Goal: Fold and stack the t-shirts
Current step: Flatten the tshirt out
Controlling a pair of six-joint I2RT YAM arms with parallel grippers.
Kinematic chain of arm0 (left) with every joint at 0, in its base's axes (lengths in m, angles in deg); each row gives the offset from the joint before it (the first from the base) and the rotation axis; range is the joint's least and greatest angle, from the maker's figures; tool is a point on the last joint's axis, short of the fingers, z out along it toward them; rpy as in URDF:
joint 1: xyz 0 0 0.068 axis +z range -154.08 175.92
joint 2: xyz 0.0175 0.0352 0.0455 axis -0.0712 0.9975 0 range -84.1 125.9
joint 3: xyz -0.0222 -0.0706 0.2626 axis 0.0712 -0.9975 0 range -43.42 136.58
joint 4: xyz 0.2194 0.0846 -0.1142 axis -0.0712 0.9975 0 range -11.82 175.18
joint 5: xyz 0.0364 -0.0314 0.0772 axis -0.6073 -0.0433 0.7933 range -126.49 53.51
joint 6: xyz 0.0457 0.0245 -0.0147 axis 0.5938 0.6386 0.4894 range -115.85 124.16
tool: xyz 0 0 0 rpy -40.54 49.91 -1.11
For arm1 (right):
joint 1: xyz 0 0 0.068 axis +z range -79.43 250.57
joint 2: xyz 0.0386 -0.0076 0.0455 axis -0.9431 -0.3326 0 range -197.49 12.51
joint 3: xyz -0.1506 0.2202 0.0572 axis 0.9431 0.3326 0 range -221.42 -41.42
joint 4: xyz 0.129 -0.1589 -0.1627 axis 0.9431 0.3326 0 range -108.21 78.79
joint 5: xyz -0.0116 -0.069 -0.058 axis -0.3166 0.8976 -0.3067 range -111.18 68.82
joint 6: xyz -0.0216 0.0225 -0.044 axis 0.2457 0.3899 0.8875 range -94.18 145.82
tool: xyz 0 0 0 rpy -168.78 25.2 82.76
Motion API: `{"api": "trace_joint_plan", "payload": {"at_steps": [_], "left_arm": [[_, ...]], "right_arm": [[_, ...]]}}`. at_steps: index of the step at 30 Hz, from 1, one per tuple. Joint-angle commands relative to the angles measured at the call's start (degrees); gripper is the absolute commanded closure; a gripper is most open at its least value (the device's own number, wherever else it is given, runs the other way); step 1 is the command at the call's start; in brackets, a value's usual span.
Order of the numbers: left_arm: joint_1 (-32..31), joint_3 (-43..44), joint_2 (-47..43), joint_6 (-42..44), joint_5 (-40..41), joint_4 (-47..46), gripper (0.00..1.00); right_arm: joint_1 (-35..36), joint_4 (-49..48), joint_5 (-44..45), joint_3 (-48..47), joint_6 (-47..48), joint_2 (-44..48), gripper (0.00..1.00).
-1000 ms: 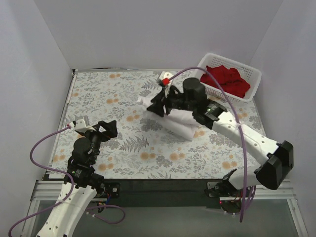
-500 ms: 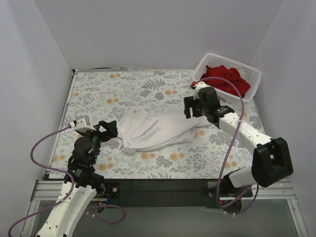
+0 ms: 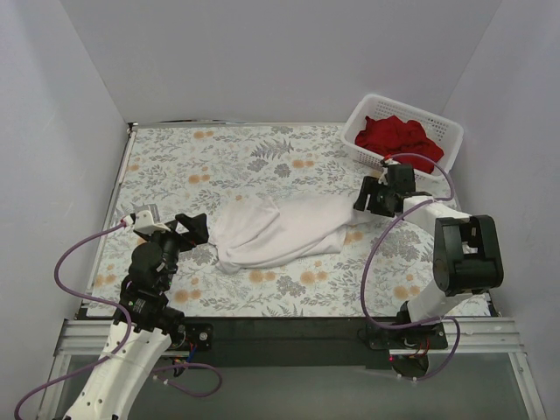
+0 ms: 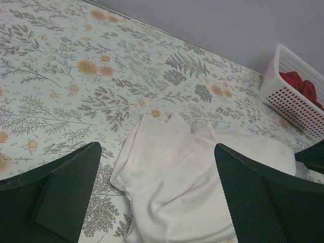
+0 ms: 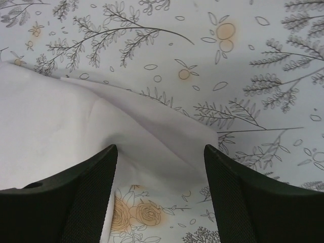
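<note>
Directly beneath the right gripper, fingers apart and empty, lies one end of the white t-shirt; the left gripper, also apart, faces the other.

White t-shirt sprawls centre; basket blocks far-right corner.

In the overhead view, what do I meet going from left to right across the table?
In order: left claw → white t-shirt → right claw → basket holding red t-shirts.
</note>
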Motion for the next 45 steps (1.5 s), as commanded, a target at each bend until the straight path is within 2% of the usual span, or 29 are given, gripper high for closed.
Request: {"api": "trace_joint_plan", "payload": {"at_steps": [1, 4, 5, 6, 9, 13, 17, 21, 25, 27, 31, 32, 35, 37, 40, 42, 45], "left_arm": [[-0.28, 1.88, 0.1, 1.15, 1.17, 0.34, 0.06], [-0.29, 1.88, -0.07, 1.15, 1.17, 0.34, 0.06], [-0.29, 1.88, 0.01, 1.15, 1.17, 0.25, 0.06], [-0.2, 1.88, 0.02, 1.15, 1.17, 0.25, 0.06], [-0.29, 1.88, 0.02, 1.24, 1.17, 0.34, 0.06], [-0.29, 1.88, -0.07, 1.24, 1.17, 0.34, 0.06], [-0.29, 1.88, -0.07, 1.24, 1.34, 0.34, 0.06], [-0.29, 1.88, -0.16, 1.15, 1.78, 0.34, 0.07], [-0.29, 1.97, -0.25, 0.98, 2.31, 0.42, 0.06], [-0.28, 1.97, -0.34, 0.89, 2.48, 0.6, 0.07], [-0.2, 2.06, -0.51, 0.71, 2.66, 0.78, 0.07], [-0.28, 2.06, -0.51, 0.62, 2.75, 0.86, 0.07], [-0.29, 2.15, -0.25, -0.25, 2.48, 1.21, 0.07], [-0.29, 2.15, 0.62, -1.13, 1.52, 1.3, 0.07], [-0.29, 2.58, 4.12, -3.5, -0.5, 1.3, 0.07], [-0.29, 3.37, 7.55, -4.03, -2.69, 1.39, 0.07], [-0.2, 6.01, 15.73, -4.65, -6.12, 1.91, 0.07]], "right_arm": [[0.22, -6.09, -6.84, 1.04, -1.81, -1.39, 0.26], [0.22, -6.97, -12.02, 1.39, -1.55, -3.23, 0.37], [0.31, -7.32, -13.43, 1.4, -1.29, -3.5, 0.44], [0.31, -7.33, -16.14, 1.14, -1.2, -3.77, 0.66], [0.31, -6.98, -18.88, -0.36, -0.67, -2.63, 0.98], [0.31, -2.51, -17.14, -6.85, 1.96, 4.38, 0.99], [0.22, 3.74, -16.43, -22.28, 5.83, 9.06, 0.99], [0.83, 7.17, -19.84, -34.24, 7.06, 12.05, 0.99], [4.08, 7.53, -24.85, -41.12, 6.63, 14.94, 0.99], [8.2, 7.61, -26.7, -41.67, 6.01, 15.74, 0.99], [19.09, 7.61, -23.38, -34.41, 6.27, 20.47, 0.99], [23.73, 7.44, -22.33, -32.2, 6.19, 21.45, 0.99], [31.3, 7.79, -13.57, -24.11, 6.53, 26.36, 0.99], [32.65, 8.4, -8.54, -19.37, 5.32, 31.7, 0.99], [32.65, 10.15, 4.72, -8.74, 1.54, 40.13, 0.99], [32.65, 13.83, 19.17, -2.05, -1.53, 45.33, 0.92], [32.65, 23.41, 31.8, 4.27, -9.08, 50.96, 0.93]]}}
